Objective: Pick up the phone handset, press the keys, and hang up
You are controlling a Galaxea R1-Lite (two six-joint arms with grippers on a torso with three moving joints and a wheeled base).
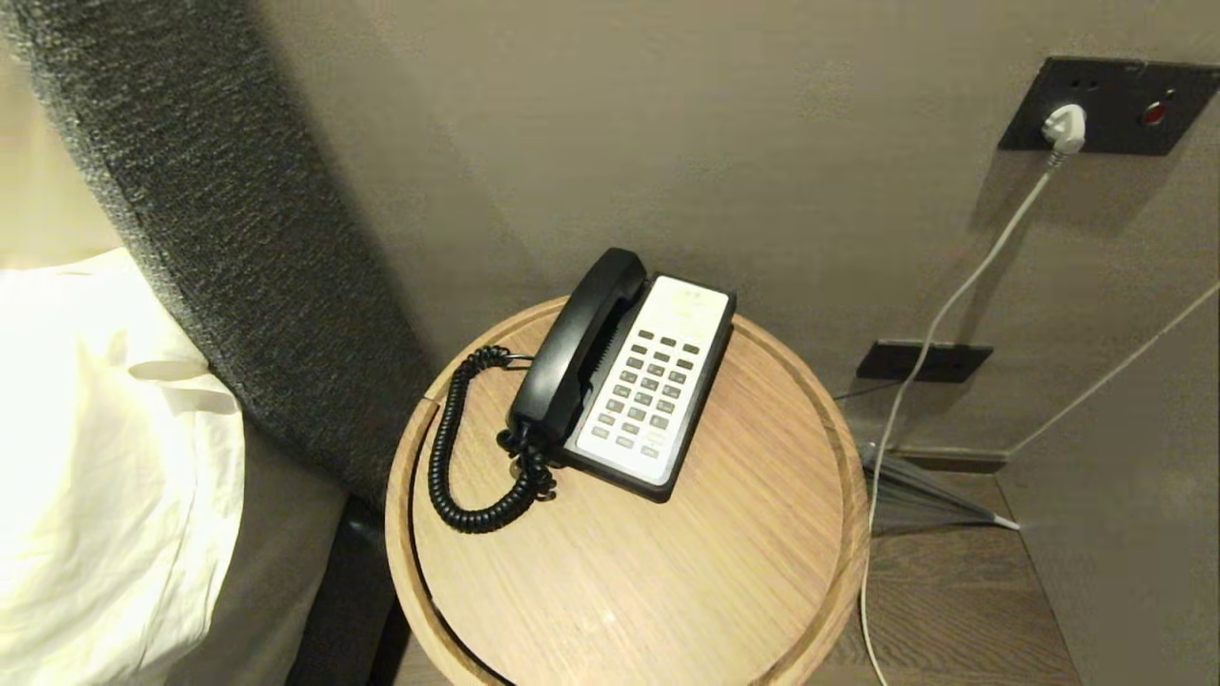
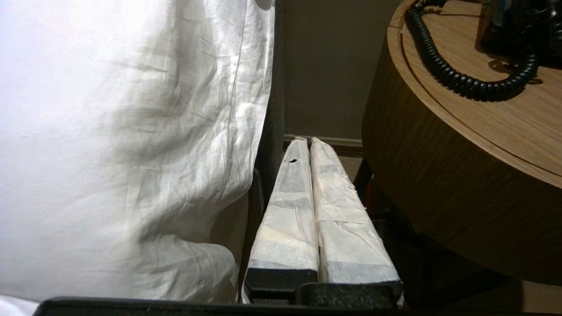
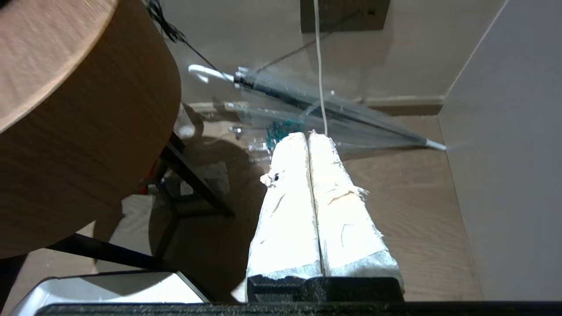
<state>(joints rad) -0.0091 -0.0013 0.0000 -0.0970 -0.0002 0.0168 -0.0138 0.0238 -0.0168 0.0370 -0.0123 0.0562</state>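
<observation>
Head view shows the phone handset [image 1: 577, 345] lying in its cradle on the left side of the phone base [image 1: 653, 386], which sits on a round wooden table [image 1: 667, 572]; its coiled cord [image 1: 457, 448] loops over the tabletop. Neither arm appears there. Left gripper [image 2: 306, 142] hangs low between white bedding [image 2: 131, 131] and the table's side, fingers pressed together and holding nothing. Right gripper [image 3: 307, 136] is likewise clenched and empty, above the floor near what looks like a clear folded umbrella [image 3: 329, 105]
</observation>
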